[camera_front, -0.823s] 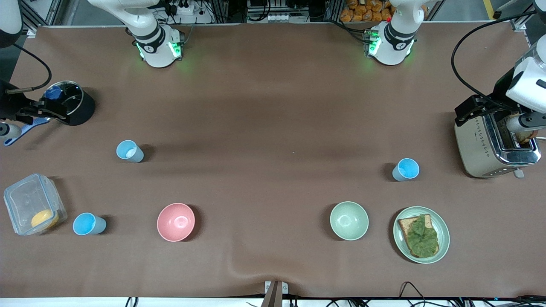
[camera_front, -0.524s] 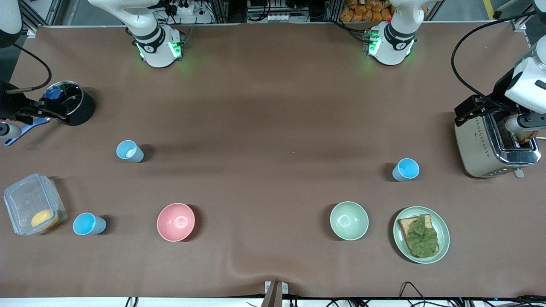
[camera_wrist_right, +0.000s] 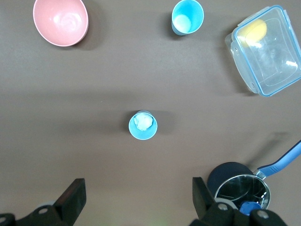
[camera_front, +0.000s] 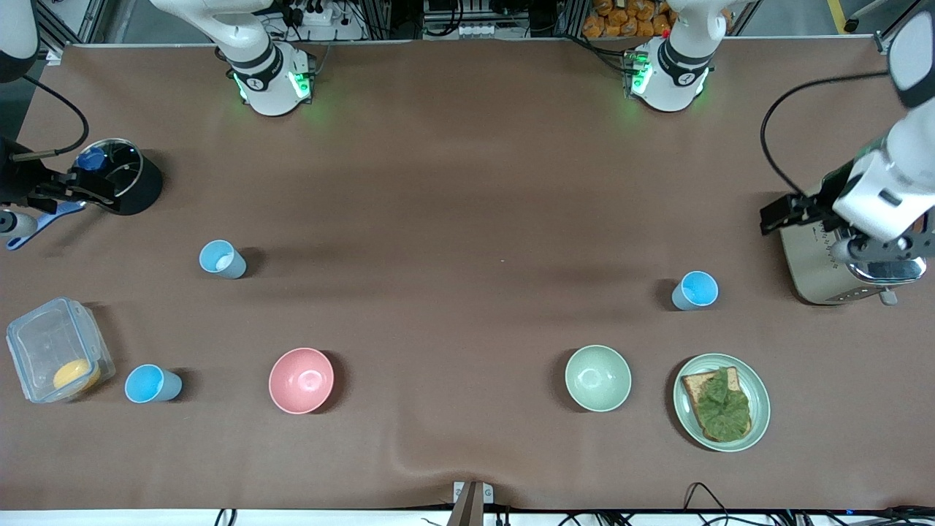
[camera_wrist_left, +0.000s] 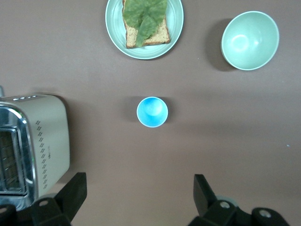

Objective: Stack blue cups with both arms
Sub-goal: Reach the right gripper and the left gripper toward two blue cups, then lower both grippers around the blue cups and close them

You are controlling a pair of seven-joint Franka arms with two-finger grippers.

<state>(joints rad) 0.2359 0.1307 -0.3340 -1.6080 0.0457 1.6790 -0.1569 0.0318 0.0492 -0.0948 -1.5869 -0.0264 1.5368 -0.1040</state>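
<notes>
Three blue cups stand upright and apart on the brown table. One cup (camera_front: 695, 290) is near the toaster; it shows in the left wrist view (camera_wrist_left: 152, 112). A second cup (camera_front: 222, 258) is toward the right arm's end and shows in the right wrist view (camera_wrist_right: 143, 125). A third cup (camera_front: 151, 384) stands beside the clear container, nearer the front camera (camera_wrist_right: 187, 17). My left gripper (camera_wrist_left: 139, 197) is open and empty, high over the table beside the toaster. My right gripper (camera_wrist_right: 137, 200) is open and empty, high over the table beside the black pot.
A toaster (camera_front: 825, 274) stands at the left arm's end. A plate with toast and lettuce (camera_front: 760, 416), a green bowl (camera_front: 597, 378) and a pink bowl (camera_front: 301, 380) sit nearer the front camera. A clear container (camera_front: 55, 358) and a black pot (camera_front: 139, 186) are at the right arm's end.
The left arm's hand has come down a little but is still high above the table by the toaster. The right arm and all cups have not moved.
</notes>
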